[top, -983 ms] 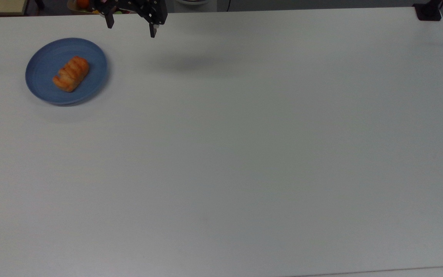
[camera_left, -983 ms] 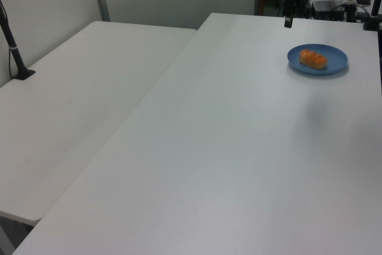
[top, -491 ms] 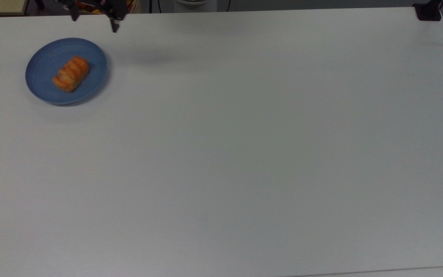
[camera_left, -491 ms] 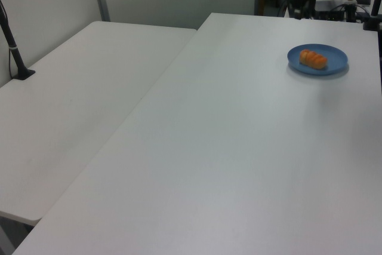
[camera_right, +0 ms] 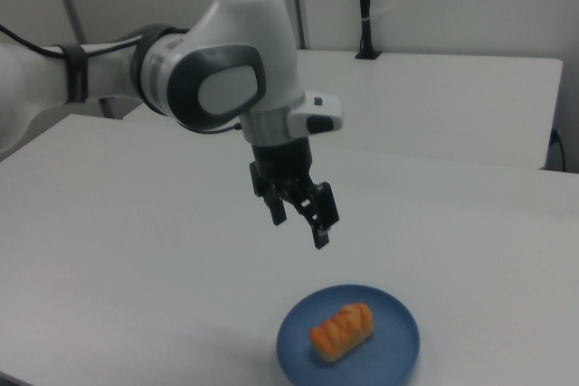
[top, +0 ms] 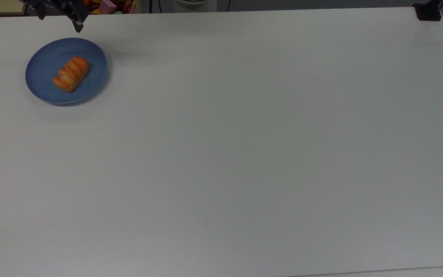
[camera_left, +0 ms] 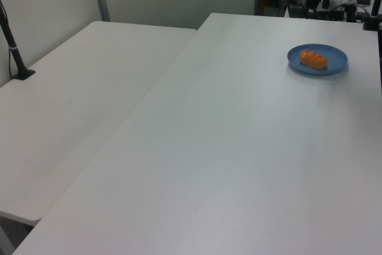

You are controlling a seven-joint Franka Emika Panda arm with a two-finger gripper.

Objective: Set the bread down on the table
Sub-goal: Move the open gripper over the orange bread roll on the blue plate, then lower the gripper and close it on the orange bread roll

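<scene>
I'm hanging my gripper [camera_right: 298, 214] in the air above the table [top: 244, 154], fingers spread apart and gripping nothing at all. In the right view it's sitting up above and a little to the right view's left of the plate [camera_right: 398, 350], well clear of it. In the top view it's showing at the far edge, near the top view's upper left corner, just past the plate's rim.

The bread [top: 71, 74] is lying on the blue plate, roughly in the middle, slanted, striped top facing up. Nothing is touching it.

So I'm judging the job as barely started: no grasp made, no lift, the bread not yet on the tabletop. What's left is nearly everything, as I'm reading it: lining up over the bun, coming down around its narrow sides, closing gently since it looks soft, lifting it off the plate and setting it down on bare table. There's plenty of open surface beside the plate for that
</scene>
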